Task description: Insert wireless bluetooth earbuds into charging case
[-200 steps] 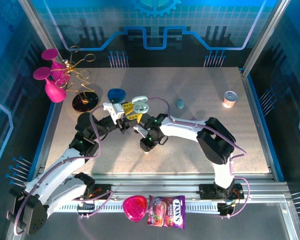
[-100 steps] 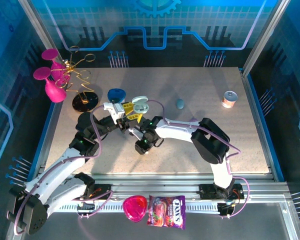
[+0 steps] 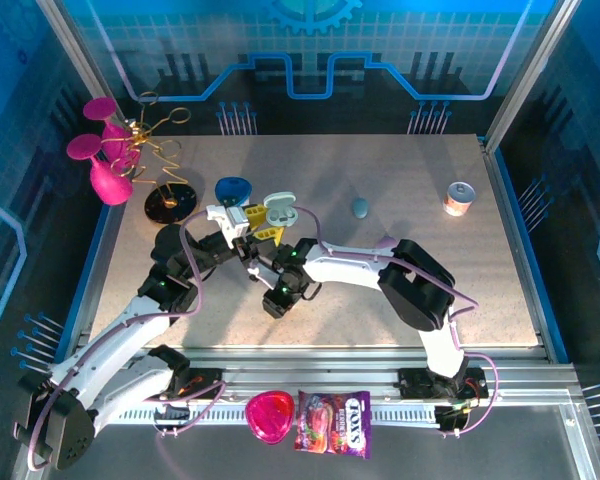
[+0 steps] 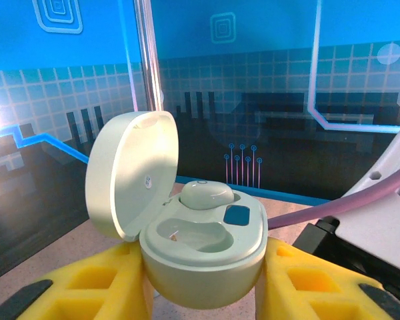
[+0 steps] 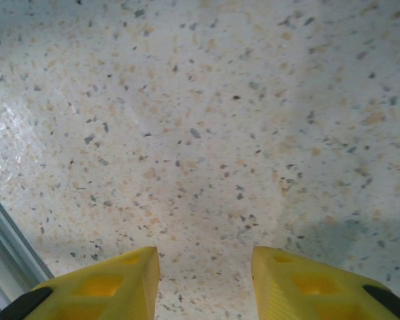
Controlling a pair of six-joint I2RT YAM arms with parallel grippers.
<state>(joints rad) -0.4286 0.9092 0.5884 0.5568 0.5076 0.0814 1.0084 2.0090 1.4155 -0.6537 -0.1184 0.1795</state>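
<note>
My left gripper (image 4: pixel 201 288) is shut on the mint charging case (image 4: pixel 203 257), its yellow fingers (image 4: pixel 93 287) pressing both sides. The lid (image 4: pixel 130 173) stands open to the left. One mint earbud (image 4: pixel 207 193) sits in the far socket, while the near socket (image 4: pixel 190 237) is empty. From above, the case (image 3: pixel 279 211) is held up left of the table's centre. My right gripper (image 3: pixel 274 302) hangs low over the table nearer the front edge. It (image 5: pixel 205 270) is open, with bare speckled tabletop between its fingers.
A dark blue oval case (image 3: pixel 233 187) lies behind the left gripper and a small blue-grey pebble-like piece (image 3: pixel 360 207) to its right. A can (image 3: pixel 461 198) stands far right. Magenta cups (image 3: pixel 104 150) and a gold wire stand (image 3: pixel 169 198) sit far left. The front rail (image 5: pixel 7 263) is close by.
The right arm has swung left and toward the table's near edge, lowering its open gripper. The left gripper has held the case still.
</note>
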